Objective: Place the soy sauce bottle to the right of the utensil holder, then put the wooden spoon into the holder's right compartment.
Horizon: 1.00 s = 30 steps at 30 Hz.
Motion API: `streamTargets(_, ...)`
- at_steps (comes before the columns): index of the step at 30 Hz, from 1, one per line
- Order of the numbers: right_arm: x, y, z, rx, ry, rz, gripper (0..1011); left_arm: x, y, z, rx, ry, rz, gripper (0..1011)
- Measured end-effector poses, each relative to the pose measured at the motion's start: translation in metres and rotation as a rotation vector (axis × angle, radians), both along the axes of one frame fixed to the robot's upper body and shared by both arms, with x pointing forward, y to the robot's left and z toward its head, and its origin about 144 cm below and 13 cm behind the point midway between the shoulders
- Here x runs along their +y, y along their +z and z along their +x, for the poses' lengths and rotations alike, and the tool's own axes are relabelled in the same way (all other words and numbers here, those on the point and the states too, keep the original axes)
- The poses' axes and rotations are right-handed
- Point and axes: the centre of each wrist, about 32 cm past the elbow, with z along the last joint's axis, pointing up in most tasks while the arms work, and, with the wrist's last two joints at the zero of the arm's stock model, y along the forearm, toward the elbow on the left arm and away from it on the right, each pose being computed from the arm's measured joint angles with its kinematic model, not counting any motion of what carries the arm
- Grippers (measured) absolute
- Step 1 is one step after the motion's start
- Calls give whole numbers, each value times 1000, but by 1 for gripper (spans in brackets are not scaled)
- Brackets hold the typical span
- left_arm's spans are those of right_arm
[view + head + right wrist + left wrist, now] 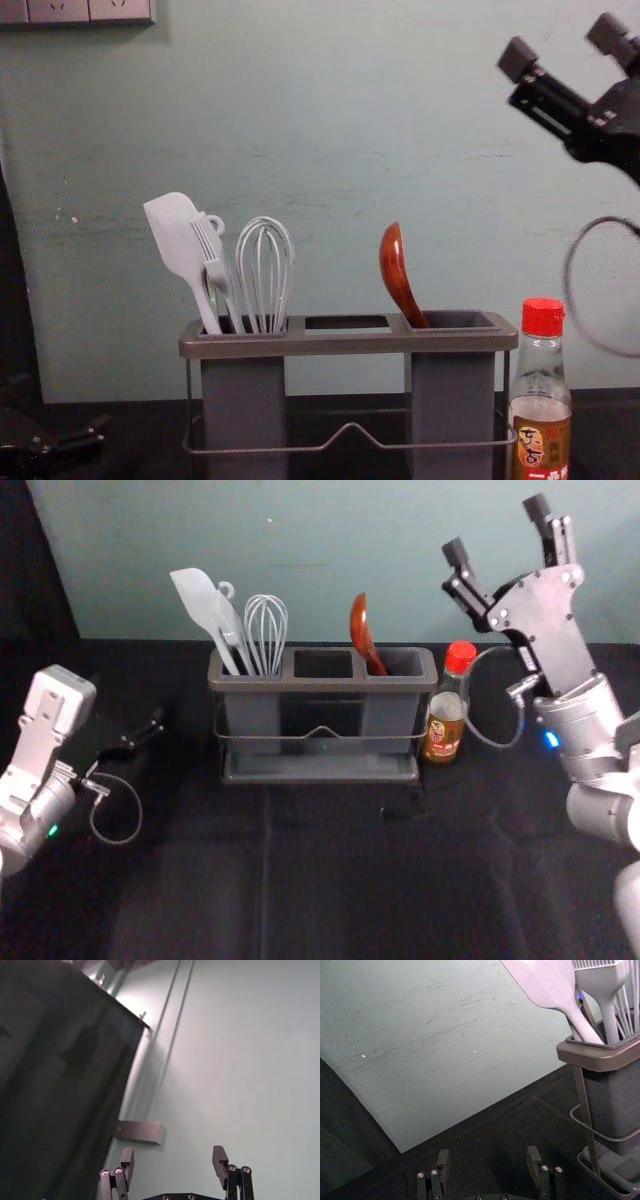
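Both placements look finished

The soy sauce bottle (444,720) stands upright just beside the utensil holder (325,684), on its right. On its base it needs no support, and its red cap (543,317) is uppermost, easy to reach. Whether it touches the frame I cannot tell.

The wooden spoon (396,268) sits in the holder's right compartment (455,405), handle down and bowl up, leaning on the left side, presumably because the opening is much wider than the handle. The spatula (178,235) and whisk (265,270) stand likewise in the holder's left compartment (243,405).

The right gripper (495,530) is above and to the right of the holder, fingers apart and empty; that height should spare the cap a knock. The left gripper (488,1155), also spread and empty, is left of the holder. I judge that only care remains: the right arm's cable loop (497,746) could catch the bottle.
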Motion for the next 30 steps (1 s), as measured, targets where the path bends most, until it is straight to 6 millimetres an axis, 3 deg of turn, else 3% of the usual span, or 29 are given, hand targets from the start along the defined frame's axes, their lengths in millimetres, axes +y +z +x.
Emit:
streamTargets(11, -37, 16, -17, 57, -213, -71, 1002, 0, 0, 0, 0, 0, 0, 1000)
streamTargets(30, -69, -20, -22, 488, -383, -127, 1002, 0, 0, 0, 0, 0, 0, 1000)
